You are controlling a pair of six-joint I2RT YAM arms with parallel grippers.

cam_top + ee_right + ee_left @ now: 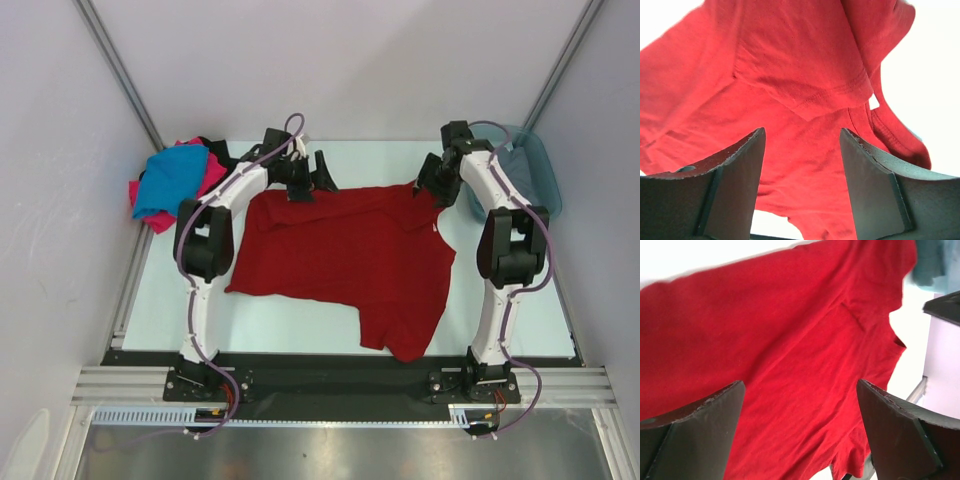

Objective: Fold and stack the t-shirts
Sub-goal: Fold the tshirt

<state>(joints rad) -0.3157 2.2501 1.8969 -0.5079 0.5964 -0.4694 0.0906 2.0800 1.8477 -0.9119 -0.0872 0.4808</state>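
A dark red t-shirt (350, 255) lies spread on the white table, somewhat rumpled, with a sleeve folded over at its far right. It fills the left wrist view (790, 340) and the right wrist view (800, 90). My left gripper (308, 177) is open and empty above the shirt's far left edge. My right gripper (432, 184) is open and empty above the far right edge. A pile at the far left holds a bright blue shirt (170, 180), a hot pink shirt (212, 178) and a bit of black cloth (215, 150).
A teal plastic tub (530, 170) with grey cloth (505, 160) inside stands at the far right corner, close behind the right arm. The table's (290, 320) front edge meets a black base rail. White walls enclose the back and sides.
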